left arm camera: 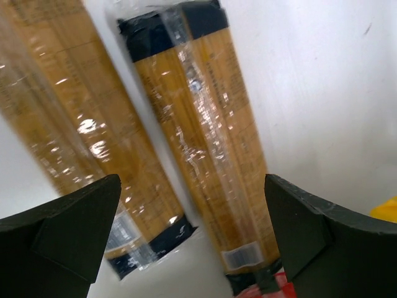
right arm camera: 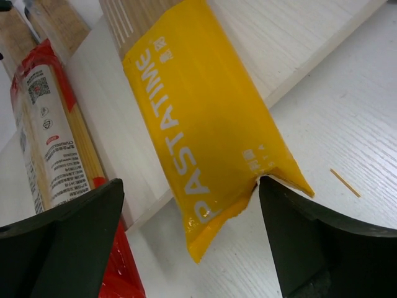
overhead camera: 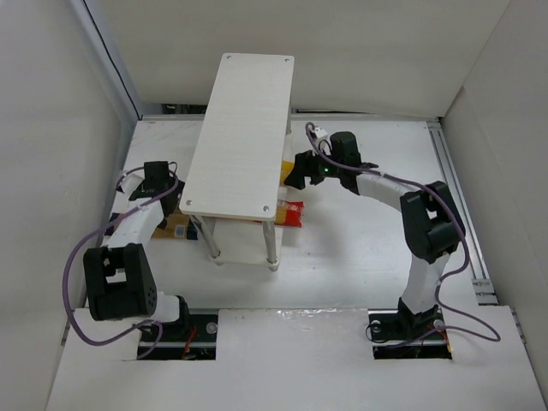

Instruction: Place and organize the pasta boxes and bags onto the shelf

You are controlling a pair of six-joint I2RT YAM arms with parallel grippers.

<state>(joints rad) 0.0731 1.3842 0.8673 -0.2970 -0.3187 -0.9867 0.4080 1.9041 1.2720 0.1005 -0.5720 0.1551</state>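
**A:** Closest in is the right end effector. Its dark fingers are spread wide with nothing gripped, and they straddle the near end of the yellow bag.

**B:** Where does that bag lie?

**A:** On the lower board of the shelf, but askew. Its end hangs over the edge above the tabletop. The red bag lies just beside it.

**B:** Then I'd say the step is squaring it up. Close gently across the overhanging end, lift only slightly, and slide it inward until it lies parallel to the red one. A hard squeeze could snap the strands inside.

**A:** As for pose, the right arm reaches forward with its elbow bent toward the shelf and its wrist low beside the right edge.

**B:** And the other side?

**A:** The left end effector gapes wide and empty, pointing down at the two pasta boxes. They lie side by side at the shelf's left, whether on board or tabletop I cannot tell.
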